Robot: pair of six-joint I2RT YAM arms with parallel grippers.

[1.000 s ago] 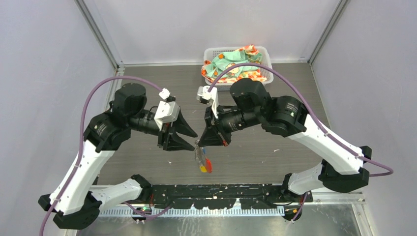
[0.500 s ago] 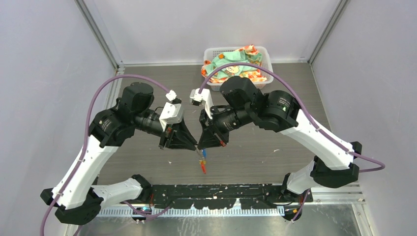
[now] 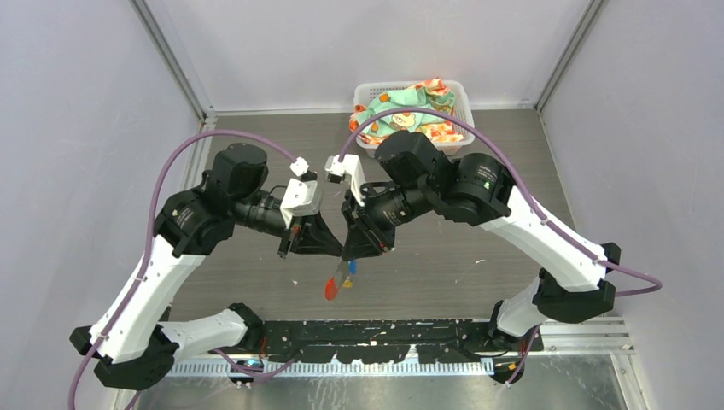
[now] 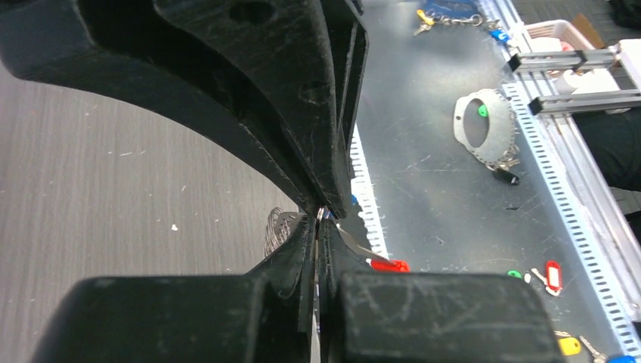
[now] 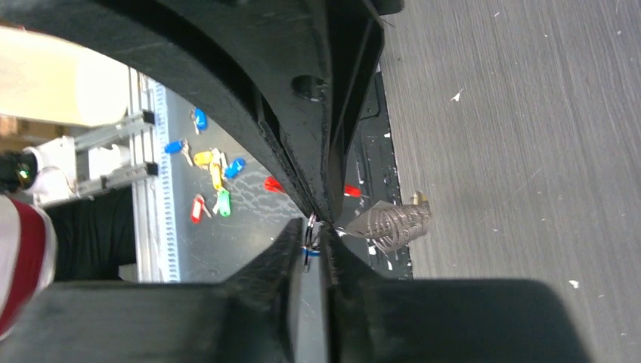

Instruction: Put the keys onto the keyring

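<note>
Left gripper (image 4: 317,219) pressing closed on the keyring (image 4: 278,227), red tag (image 3: 330,290) dangling below the keyring — right gripper (image 5: 314,234) sitting at the keyring opposite, fingers (image 5: 257,280) a slit apart, grip indiscernible.

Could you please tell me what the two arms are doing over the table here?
The two arms' fingertips meet in the air above the grey wood-grain table. The left gripper is shut on the thin grey metal keyring, and the keyring's elongated red plastic tag dangles below. The right gripper has its fingers nearly together around the ring and a small blue tag, but it is unclear whether it is gripping. A white basket of patterned cloth sits at the far edge.
</note>
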